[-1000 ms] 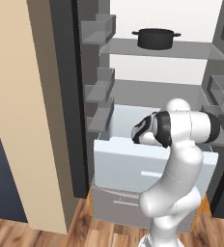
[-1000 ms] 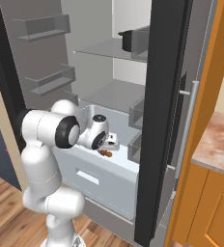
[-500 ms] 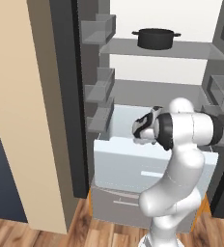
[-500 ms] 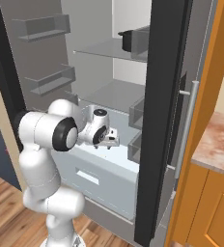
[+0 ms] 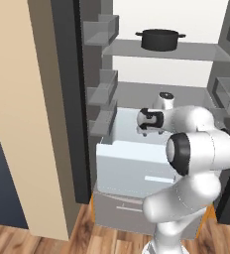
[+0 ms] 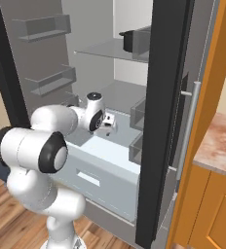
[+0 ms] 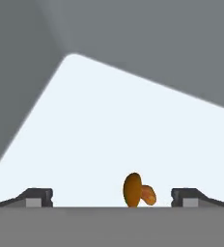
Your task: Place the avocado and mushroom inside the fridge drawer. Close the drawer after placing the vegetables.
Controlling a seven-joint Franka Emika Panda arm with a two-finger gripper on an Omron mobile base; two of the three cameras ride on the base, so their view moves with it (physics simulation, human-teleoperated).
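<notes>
My gripper [image 5: 145, 131] [image 6: 108, 127] hangs over the pulled-out fridge drawer [image 5: 135, 169] [image 6: 98, 171], pointing down into it. In the hand view the gripper [image 7: 112, 197] is open, its two tips wide apart. Between them, touching neither, a small orange-brown mushroom [image 7: 138, 190] shows against the drawer's pale floor [image 7: 109, 125]. Whether it rests on the floor or is still in the air I cannot tell. The avocado is out of view.
A black pot [image 5: 160, 39] [image 6: 130, 41] stands on the upper glass shelf. Grey door bins [image 5: 102, 88] line the left door, and the dark right door [image 6: 167, 121] stands open beside the drawer. A grey drawer [image 5: 121, 210] sits below.
The jaws have gone from shut to wide open and the brown lump they held has left them. The hand has lifted slightly over the drawer.
</notes>
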